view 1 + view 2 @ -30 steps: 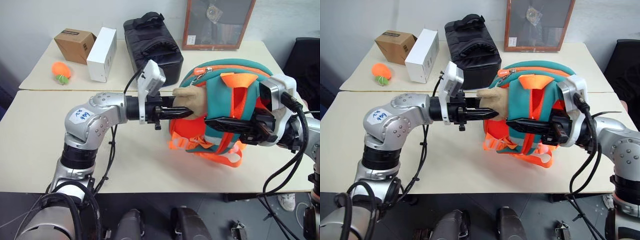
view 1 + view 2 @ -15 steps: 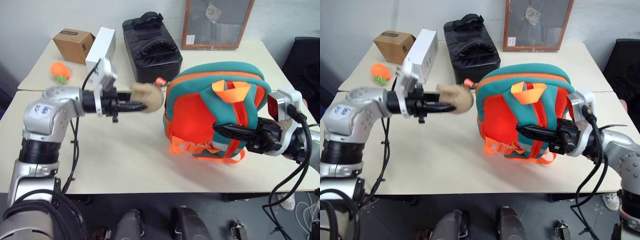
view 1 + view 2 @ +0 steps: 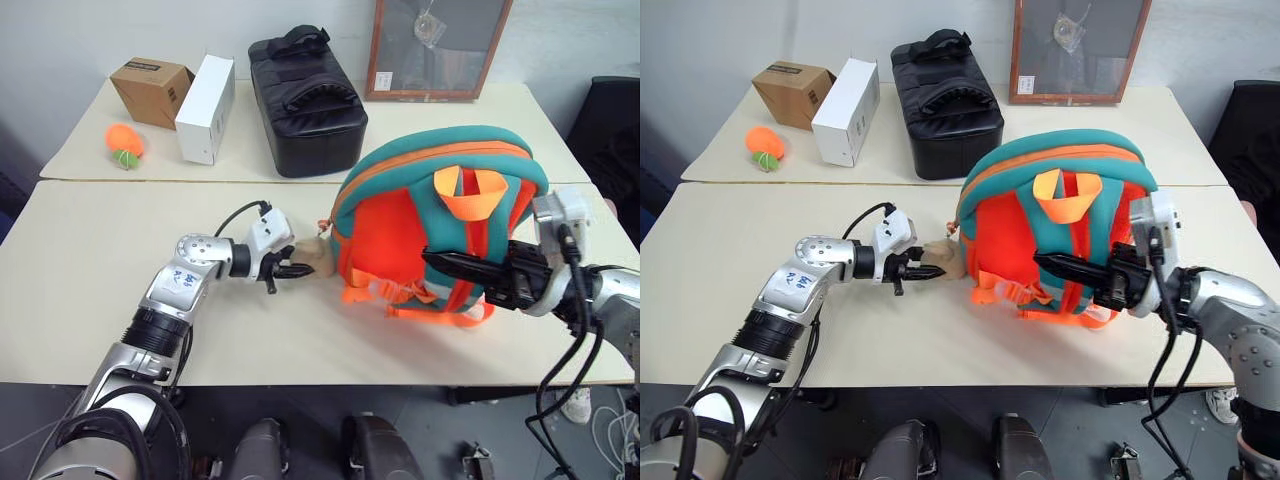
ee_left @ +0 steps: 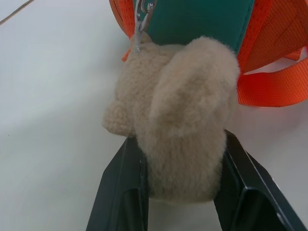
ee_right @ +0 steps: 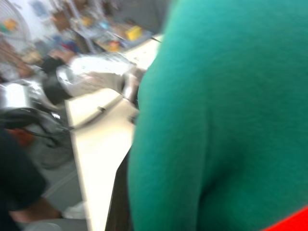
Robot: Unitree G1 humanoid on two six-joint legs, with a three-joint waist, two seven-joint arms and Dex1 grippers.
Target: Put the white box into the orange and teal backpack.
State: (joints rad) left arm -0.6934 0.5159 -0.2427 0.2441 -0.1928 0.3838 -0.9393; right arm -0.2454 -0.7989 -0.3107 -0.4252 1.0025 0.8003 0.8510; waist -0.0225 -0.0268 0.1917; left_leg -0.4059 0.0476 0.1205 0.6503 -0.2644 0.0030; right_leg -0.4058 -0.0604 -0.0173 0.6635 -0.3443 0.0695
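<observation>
Two claws work at the orange and teal backpack, which stands upright on the near table: our left claw is clamped on the tan plush toy that hangs from the backpack's side by a metal clip, its two black fingers pressed against the toy's flanks. Our right claw lies against the backpack's strap side with its fingers together, on a teal strap as far as we can tell. Behind the backpack sit a black bag, the slim white box and a brown box.
</observation>
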